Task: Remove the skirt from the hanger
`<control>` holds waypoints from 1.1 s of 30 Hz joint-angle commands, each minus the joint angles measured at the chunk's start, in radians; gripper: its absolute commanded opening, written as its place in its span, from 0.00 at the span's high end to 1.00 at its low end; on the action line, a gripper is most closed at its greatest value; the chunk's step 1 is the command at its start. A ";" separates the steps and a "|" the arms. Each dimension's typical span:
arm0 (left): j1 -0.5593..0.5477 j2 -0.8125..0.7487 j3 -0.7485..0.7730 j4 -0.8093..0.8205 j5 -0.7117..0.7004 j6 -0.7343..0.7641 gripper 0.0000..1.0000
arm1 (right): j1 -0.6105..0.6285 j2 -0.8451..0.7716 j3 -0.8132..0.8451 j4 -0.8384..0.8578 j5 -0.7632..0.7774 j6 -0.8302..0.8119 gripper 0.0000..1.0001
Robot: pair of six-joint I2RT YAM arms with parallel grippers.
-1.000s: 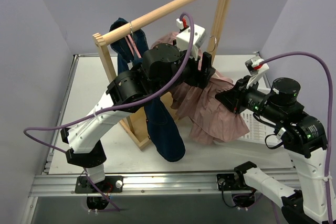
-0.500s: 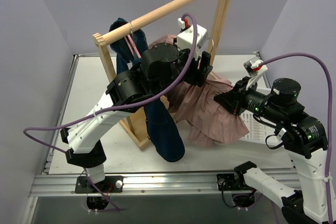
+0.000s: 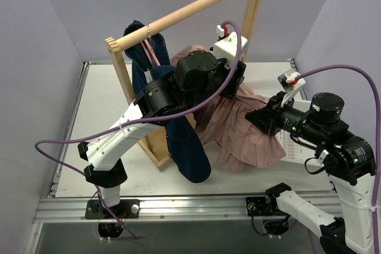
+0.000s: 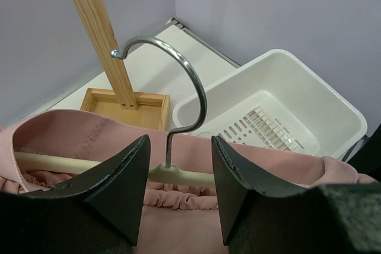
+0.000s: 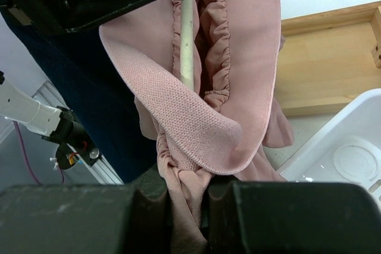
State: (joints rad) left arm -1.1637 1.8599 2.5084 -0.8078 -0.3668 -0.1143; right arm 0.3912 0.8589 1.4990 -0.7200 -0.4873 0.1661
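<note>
The dusty-pink skirt (image 3: 238, 138) hangs bunched between the two arms, its waistband stretched around the cream hanger (image 4: 190, 178). The hanger's silver hook (image 4: 191, 78) stands free in the air in the left wrist view. My left gripper (image 4: 178, 142) is open, its fingers either side of the hanger's neck, and the bar passes behind them. From above, this gripper (image 3: 237, 84) sits at the skirt's top. My right gripper (image 5: 188, 187) is shut on a fold of skirt (image 5: 178, 111) below the waistband, beside the hanger bar (image 5: 186, 34). From above it (image 3: 259, 115) is at the skirt's right side.
A wooden rack with a rail (image 3: 190, 10) stands behind, its base (image 5: 327, 57) on the table. A dark blue denim garment (image 3: 186, 141) hangs from it on a pink hanger (image 3: 152, 52). A white basket (image 4: 333, 108) sits at the right, under my right arm.
My left gripper has moved slightly and partly closed. My right gripper has barely moved and still holds the fabric, which is stretched further right.
</note>
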 commanded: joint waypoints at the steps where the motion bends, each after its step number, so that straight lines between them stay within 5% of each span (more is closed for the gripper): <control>1: -0.005 0.007 0.040 0.024 -0.018 0.022 0.45 | -0.005 -0.015 0.060 0.090 -0.022 -0.022 1.00; 4: -0.005 0.015 0.044 0.025 -0.020 0.027 0.52 | -0.005 -0.014 0.066 0.083 -0.027 -0.031 1.00; 5: -0.005 0.018 0.046 0.024 -0.020 0.028 0.73 | -0.005 -0.009 0.072 0.074 -0.016 -0.034 1.00; 7: -0.005 0.022 0.056 0.018 -0.024 0.030 0.97 | -0.005 -0.004 0.087 0.067 -0.005 -0.037 1.00; 12: -0.005 0.025 0.081 0.027 -0.038 0.057 0.98 | -0.005 0.015 0.124 0.027 0.070 -0.022 0.97; 15: -0.005 0.030 0.109 0.039 -0.050 0.079 0.98 | -0.005 0.020 0.125 -0.004 0.092 -0.010 0.70; 17: -0.005 0.030 0.119 0.051 -0.067 0.096 0.98 | -0.005 0.019 0.121 -0.012 0.111 0.000 0.66; 21: -0.005 0.033 0.150 0.070 -0.090 0.110 0.98 | -0.005 0.011 0.112 -0.006 0.196 0.103 0.37; 28: -0.005 0.033 0.170 0.085 -0.116 0.168 0.98 | -0.005 0.037 0.135 -0.004 0.242 0.305 0.02; 33: -0.005 0.028 0.152 0.085 -0.121 0.169 0.98 | -0.005 0.002 0.132 0.049 0.233 0.317 0.00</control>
State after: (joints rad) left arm -1.1671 1.9156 2.6335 -0.8070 -0.4618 0.0299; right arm 0.3912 0.8825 1.6196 -0.7517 -0.2657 0.4343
